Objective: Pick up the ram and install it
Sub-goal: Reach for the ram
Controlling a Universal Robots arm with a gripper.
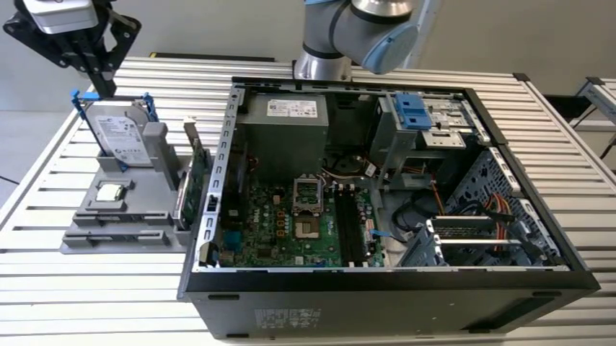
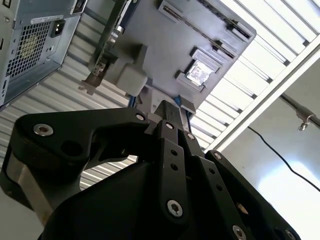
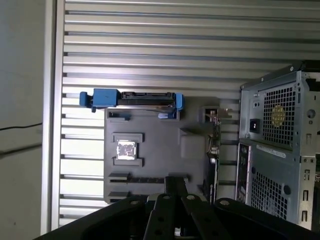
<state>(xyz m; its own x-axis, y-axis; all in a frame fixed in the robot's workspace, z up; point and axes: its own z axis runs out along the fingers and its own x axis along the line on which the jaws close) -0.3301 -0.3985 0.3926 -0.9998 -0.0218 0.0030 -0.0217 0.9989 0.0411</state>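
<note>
**Gripper (image 3: 175,181) closed above the parts tray, ram in its slot**

Black fingers (image 2: 170,111) fill the foreground in both wrist views, pressed together with nothing gripped. In the exterior view the gripper (image 1: 100,85) hangs over the grey tray (image 1: 86,241) at the exterior view's left, well clear of it. The tray sits on the slatted table (image 1: 97,303) beside the open computer case (image 1: 385,288). The ram (image 3: 147,179) looks to be the thin dark strip in the tray's long slot. That slot lies beyond the processor chip (image 3: 125,150) from the blue-framed hard drive (image 3: 132,98).
</note>
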